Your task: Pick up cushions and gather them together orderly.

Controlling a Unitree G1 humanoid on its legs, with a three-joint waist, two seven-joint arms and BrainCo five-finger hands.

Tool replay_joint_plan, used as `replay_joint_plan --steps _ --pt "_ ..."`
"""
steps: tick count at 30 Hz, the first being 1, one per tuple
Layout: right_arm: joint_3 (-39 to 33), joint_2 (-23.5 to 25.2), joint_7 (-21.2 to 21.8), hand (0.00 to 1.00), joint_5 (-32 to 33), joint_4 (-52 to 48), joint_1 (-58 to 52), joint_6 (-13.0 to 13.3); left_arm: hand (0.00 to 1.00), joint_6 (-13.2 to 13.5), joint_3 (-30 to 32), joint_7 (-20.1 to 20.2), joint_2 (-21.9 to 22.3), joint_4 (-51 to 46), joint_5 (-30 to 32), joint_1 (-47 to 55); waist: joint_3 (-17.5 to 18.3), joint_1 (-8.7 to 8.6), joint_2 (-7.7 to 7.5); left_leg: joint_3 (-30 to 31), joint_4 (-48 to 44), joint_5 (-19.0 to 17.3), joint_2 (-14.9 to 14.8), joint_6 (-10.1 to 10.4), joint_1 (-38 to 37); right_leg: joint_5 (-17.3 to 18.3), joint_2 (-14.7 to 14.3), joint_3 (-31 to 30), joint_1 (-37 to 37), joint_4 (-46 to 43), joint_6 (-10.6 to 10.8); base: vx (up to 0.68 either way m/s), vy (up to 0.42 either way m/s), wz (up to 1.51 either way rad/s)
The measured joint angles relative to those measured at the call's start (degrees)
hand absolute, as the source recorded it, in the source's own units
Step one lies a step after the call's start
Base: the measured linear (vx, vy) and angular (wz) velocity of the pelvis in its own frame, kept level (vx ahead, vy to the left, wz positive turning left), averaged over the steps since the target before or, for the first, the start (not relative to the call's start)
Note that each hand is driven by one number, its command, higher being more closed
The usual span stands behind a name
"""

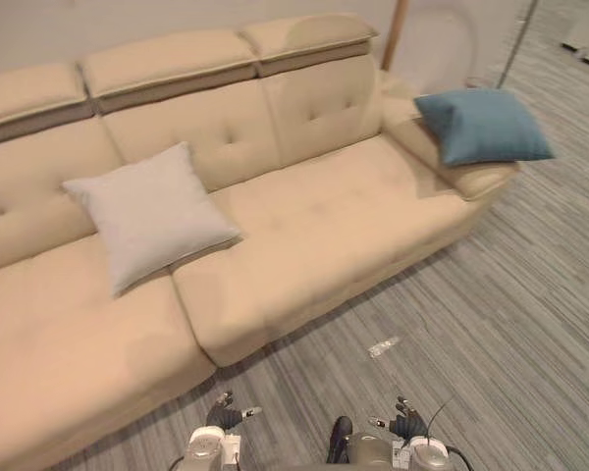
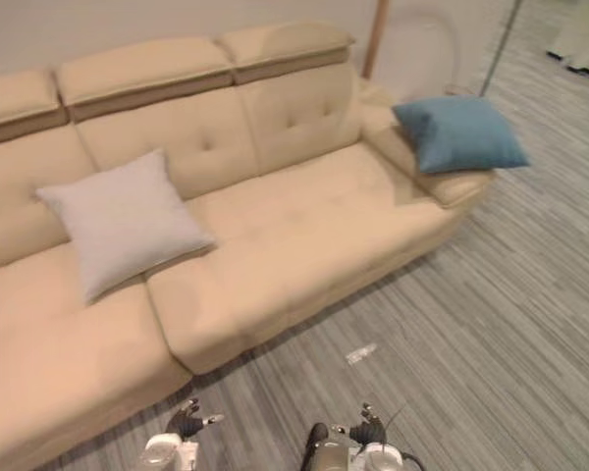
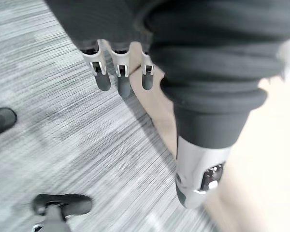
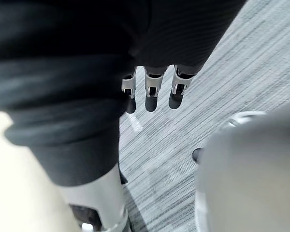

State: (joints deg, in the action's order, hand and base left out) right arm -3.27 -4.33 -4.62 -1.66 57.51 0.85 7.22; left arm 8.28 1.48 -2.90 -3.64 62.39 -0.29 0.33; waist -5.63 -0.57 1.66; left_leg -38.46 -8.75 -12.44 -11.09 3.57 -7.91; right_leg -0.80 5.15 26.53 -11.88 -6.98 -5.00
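Left eye view: a long beige sofa [image 1: 314, 226] is shown from above, upholstered in smooth, leather-like material with button-tufted back panels and padded headrests. A pale grey square cushion of soft, finely woven fabric [image 1: 149, 211] is propped against the backrest, resting on its bottom edge, above the seam between the left and middle seats. A blue square cushion of matte fabric [image 1: 483, 126], with pointed corners, is laid on the padded armrest at the sofa's right end, well apart from the grey one. A grey carpeted floor with fine streaked lines [image 1: 491, 324] is seen in front of the sofa, with a small clear crumpled wrapper [image 1: 383, 346] lying on it. The left hand [image 1: 226, 414] and right hand [image 1: 404, 424] are held low over the floor, near the sofa's front edge. In the wrist views, the left hand's fingers [image 3: 118, 72] and the right hand's fingers [image 4: 152, 92] are seen straight and spread, with nothing held.
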Motion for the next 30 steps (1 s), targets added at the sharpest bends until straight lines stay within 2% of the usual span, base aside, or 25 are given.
replay_joint_plan --steps 1,2,3,4,6,7,8,9,10,12,13,14,15,16,18,20,21,22,24,25,26,27,28,29,30 --pt "0.0 -0.3 0.0 0.00 -0.4 0.0 0.8 0.0 0.00 -0.1 -0.2 0.1 0.2 0.0 0.0 -0.3 -0.4 -0.45 0.31 -2.3 0.2 0.1 -0.3 2.0 -0.2 6.2 5.8 8.6 -2.6 -12.6 -1.7 0.03 -0.130 -0.93" --pt "0.4 0.0 0.0 0.00 -0.6 0.0 0.3 -0.1 0.00 -0.2 -0.2 0.4 -0.1 0.0 -0.1 -0.5 -0.1 -0.76 -1.38 -3.2 -0.1 0.6 0.5 3.2 -0.5 7.7 8.9 11.5 -1.9 -15.3 2.2 0.05 -0.152 -0.87" --pt "1.3 -0.2 0.1 0.00 -0.6 0.2 0.1 -0.1 0.00 -0.2 0.0 0.5 -0.2 0.3 -0.2 -0.1 -0.1 -0.05 -1.32 -4.1 -0.3 0.8 0.1 3.7 -0.8 7.5 6.7 9.1 -2.0 -13.5 2.2 0.04 -0.241 -1.00" --pt "1.7 -0.4 0.2 0.00 -0.6 -0.2 0.5 0.0 0.00 -0.3 0.4 0.7 0.0 0.9 -0.2 0.6 0.1 -0.19 -0.35 -5.8 -0.6 1.9 -1.6 4.9 -1.3 5.9 3.2 7.3 -1.1 -9.5 1.4 0.03 -0.247 -1.24" --pt "1.9 -0.3 0.3 0.00 -0.6 0.4 0.6 0.0 0.00 -0.5 1.1 0.9 1.1 1.2 -0.1 1.0 -0.2 -0.33 0.09 -7.6 -7.3 2.1 -5.7 4.9 -2.1 4.9 -1.2 4.1 1.0 -5.6 0.2 0.04 -0.218 -1.11" --pt "2.5 -0.4 0.3 0.00 -0.6 1.0 0.1 0.0 0.00 -0.4 1.6 1.0 1.2 1.2 0.0 1.3 -0.3 -0.31 0.02 -6.8 -15.2 2.1 -9.3 4.1 -0.8 5.2 -3.3 1.7 2.9 -3.3 0.2 0.01 -0.207 -1.03" --pt "3.4 -0.5 0.3 0.00 -0.6 1.0 -0.1 0.0 0.00 -0.2 1.9 0.9 1.5 0.9 0.0 1.3 -0.4 -0.15 -0.32 -1.1 -24.0 0.9 -11.5 -0.4 2.2 5.1 -5.1 -1.1 4.3 -1.3 0.1 0.02 -0.227 -1.17" --pt "3.7 -1.0 0.3 0.00 -0.6 1.0 0.2 0.0 0.00 0.0 1.9 0.9 1.8 0.0 -0.1 1.4 -0.7 0.27 -0.18 5.7 -27.7 -1.1 -10.4 -0.9 4.9 5.0 -6.3 -3.7 5.0 -0.1 0.3 0.03 -0.181 -1.35" --pt "3.7 -1.8 0.2 0.00 -0.6 1.5 0.5 0.0 0.00 0.0 1.8 1.0 1.9 -0.9 -0.3 1.3 -1.2 0.41 0.22 13.4 -30.0 -3.2 -7.4 -0.3 8.2 5.0 -7.5 -6.6 6.0 1.6 0.2 0.06 -0.113 -1.34" --pt "3.6 -2.7 0.2 0.00 -0.6 2.5 0.6 -0.1 0.00 0.2 1.3 0.9 2.1 -1.7 -1.1 1.3 -1.9 0.78 0.17 21.4 -27.5 -5.4 -1.4 0.4 12.2 4.9 -8.4 -11.2 8.1 3.7 0.3 0.09 -0.078 -1.47" --pt "3.4 -2.8 0.2 0.00 -0.6 2.6 0.1 -0.1 0.00 0.4 1.0 0.8 1.9 -2.2 -1.5 1.4 -2.1 0.97 0.01 24.5 -23.7 -5.5 1.5 0.4 13.9 4.7 -8.6 -13.6 8.7 4.1 0.7 0.09 -0.054 -1.17" --pt "3.4 -2.9 0.2 0.00 -0.6 2.6 0.1 -0.1 0.00 0.4 0.9 0.8 1.8 -2.3 -1.7 1.4 -2.1 0.97 0.02 25.4 -22.3 -5.4 2.4 0.5 14.2 4.6 -8.7 -14.3 9.0 4.3 0.8 0.08 -0.026 -1.34" --pt "3.2 -3.0 0.2 0.00 -0.6 2.6 0.0 -0.2 0.00 0.8 0.3 0.8 1.5 -2.6 -2.3 1.4 -2.3 1.06 0.37 30.4 -14.5 -4.4 5.9 1.0 16.1 4.6 -9.4 -17.2 9.7 5.5 0.9 0.09 -0.001 -1.44" --pt "3.2 -2.9 0.2 0.00 -0.6 2.5 0.1 -0.1 0.00 1.1 -0.3 0.8 1.5 -3.1 -2.5 1.4 -2.5 1.46 0.72 32.9 -10.6 -3.0 6.9 0.9 17.6 4.6 -10.1 -19.2 10.1 6.2 0.9 0.10 0.013 -1.71" --pt "2.7 -2.9 0.0 0.00 -0.5 2.5 -0.1 -0.1 0.00 1.1 -0.3 0.8 1.6 -3.3 -2.8 0.7 -2.9 2.98 1.20 35.8 -6.3 1.4 7.7 1.4 19.2 4.2 -11.1 -21.8 11.5 7.7 1.4 0.17 0.053 -1.56" --pt "2.8 -2.9 0.0 0.00 -0.5 2.5 -0.8 -0.1 0.00 1.1 -0.2 0.8 1.6 -3.1 -2.9 0.7 -2.7 4.26 1.46 36.7 -6.3 5.1 7.7 -0.4 18.4 3.2 -11.7 -23.7 12.5 8.3 2.8 0.21 0.097 -1.51" --pt "2.8 -2.5 0.0 0.00 -0.5 2.6 -0.8 -0.1 0.00 1.0 -0.1 0.8 1.3 -2.9 -3.2 0.8 -2.8 4.17 1.48 36.5 -7.2 5.3 7.7 -1.6 17.7 3.1 -11.7 -24.9 13.2 8.0 2.8 0.26 0.124 -0.99" --pt "2.7 -2.2 0.0 0.00 -0.5 2.6 -1.3 -0.1 0.00 1.0 -0.2 0.9 1.0 -2.5 -3.2 0.5 -2.6 3.63 1.10 35.8 -8.2 3.5 7.7 -2.3 17.4 4.0 -11.6 -26.3 13.0 6.9 2.7 0.34 0.148 -0.75" --pt "2.1 -2.1 0.1 0.00 -0.3 2.6 -2.1 -0.1 0.00 0.9 -0.2 1.0 0.9 -2.3 -3.2 -0.1 -2.8 3.67 0.42 33.9 -9.3 0.9 7.6 -2.5 16.1 8.1 -11.2 -27.6 10.7 0.0 3.3 0.29 0.114 -0.51" --pt "1.1 -1.6 0.1 0.00 0.0 2.6 -2.2 -0.1 0.00 0.7 -0.3 0.9 0.8 -2.0 -3.2 -0.4 -3.1 3.60 -0.02 32.5 -9.2 -0.4 7.6 -2.7 14.2 11.3 -10.7 -27.9 8.6 -7.4 6.6 0.28 0.120 -0.47" --pt "1.2 -1.2 0.2 0.00 0.0 2.3 -2.2 0.0 0.00 0.3 -0.4 0.9 0.7 -2.0 -3.2 -0.3 -3.2 3.49 -0.51 31.2 -8.5 -1.3 7.8 -3.2 11.9 14.0 -10.1 -27.6 4.8 -18.0 11.2 0.28 0.113 -0.38" --pt "1.2 -0.7 0.4 0.00 0.1 1.9 -2.0 0.1 0.00 0.0 -0.9 0.9 0.0 -1.9 -3.2 -0.2 -3.3 3.22 -1.15 31.1 -8.1 -1.9 8.3 -3.5 10.4 14.7 -9.3 -27.1 2.2 -25.5 13.2 0.28 0.078 -0.10" --pt "1.1 0.0 0.7 0.00 0.1 1.8 -1.5 0.4 0.00 -0.3 -2.0 0.9 -0.6 -1.6 -3.2 -0.2 -3.8 2.41 -2.07 30.9 -7.6 -2.6 9.3 -4.2 7.7 15.7 -7.4 -25.7 -1.0 -34.9 13.6 0.31 0.020 0.16" --pt "1.2 0.1 1.2 0.00 0.1 2.0 -1.3 0.5 0.00 -0.3 -2.9 0.8 -1.1 -1.0 -3.2 -0.3 -3.8 2.07 -2.51 31.1 -6.1 -3.0 9.7 -4.6 4.8 17.3 -4.7 -22.6 -2.2 -39.2 10.4 0.39 -0.008 0.22" --pt "1.2 0.1 1.3 0.00 0.1 2.0 -1.4 0.5 0.00 -0.3 -2.9 0.8 -1.1 -1.1 -3.2 -0.4 -3.7 2.05 -2.49 31.3 -4.9 -3.2 9.5 -4.7 2.8 18.3 -3.2 -20.5 -2.4 -38.8 8.6 0.43 -0.042 0.19"
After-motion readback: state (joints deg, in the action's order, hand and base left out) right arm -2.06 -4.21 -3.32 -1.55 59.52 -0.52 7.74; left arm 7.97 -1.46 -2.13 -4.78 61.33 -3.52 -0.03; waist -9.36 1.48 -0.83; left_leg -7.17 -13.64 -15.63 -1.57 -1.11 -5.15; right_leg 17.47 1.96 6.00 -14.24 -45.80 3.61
